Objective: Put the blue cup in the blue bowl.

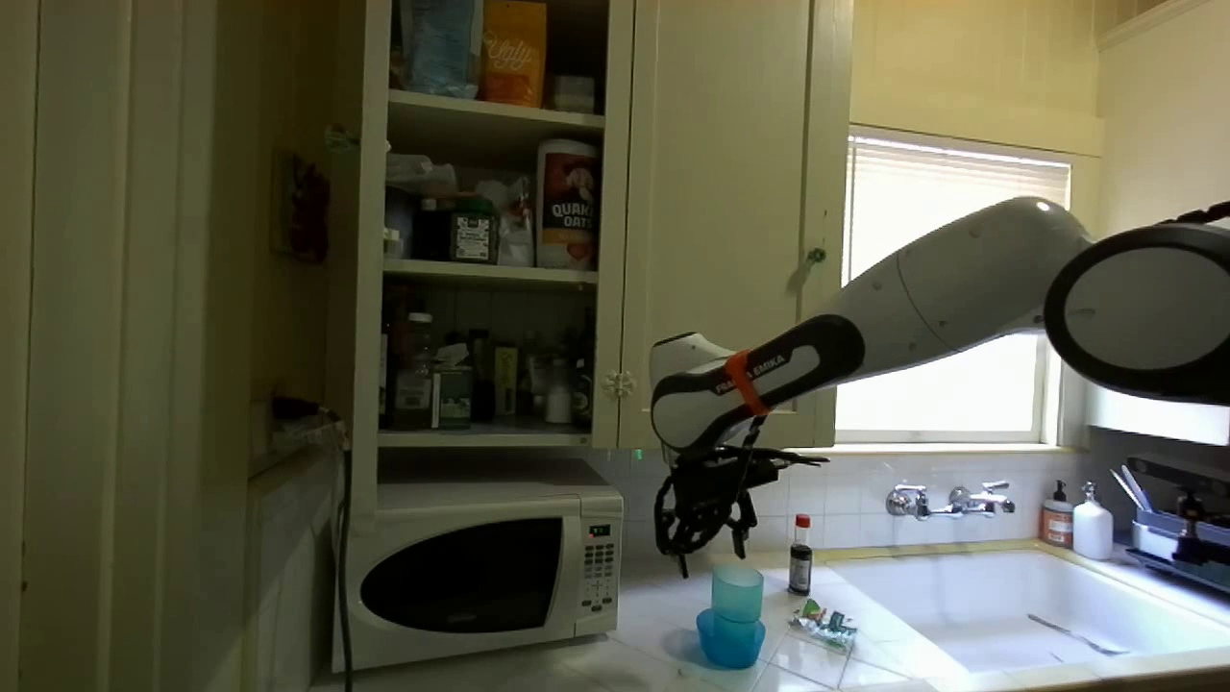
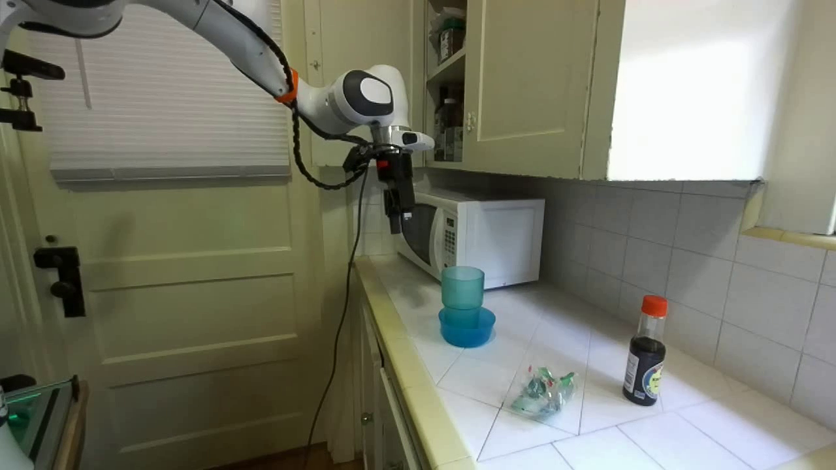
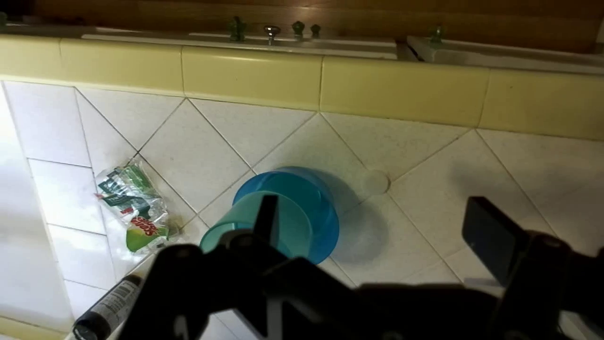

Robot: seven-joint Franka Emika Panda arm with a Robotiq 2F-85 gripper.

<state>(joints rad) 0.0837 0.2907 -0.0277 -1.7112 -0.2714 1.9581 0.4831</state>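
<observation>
The teal-blue cup (image 1: 738,594) stands upright inside the blue bowl (image 1: 732,646) on the tiled counter. Both exterior views show the cup (image 2: 462,287) rising well above the bowl's (image 2: 467,333) rim. In the wrist view, the cup (image 3: 293,222) sits within the bowl (image 3: 326,229), and part of each is hidden behind a finger. My gripper (image 1: 712,563) is open and empty, above the cup and toward the microwave side. It hangs apart from the cup in an exterior view (image 2: 401,225). In the wrist view, the gripper (image 3: 373,208) has its fingers wide apart with counter and part of the cup and bowl between them.
A white microwave (image 1: 480,567) stands close by under an open cabinet (image 1: 495,274). A red-capped dark bottle (image 2: 644,375) and a crumpled plastic wrapper (image 2: 543,391) lie on the sink side. The sink (image 1: 1038,596) is beyond. A small white disc (image 3: 376,182) lies by the bowl.
</observation>
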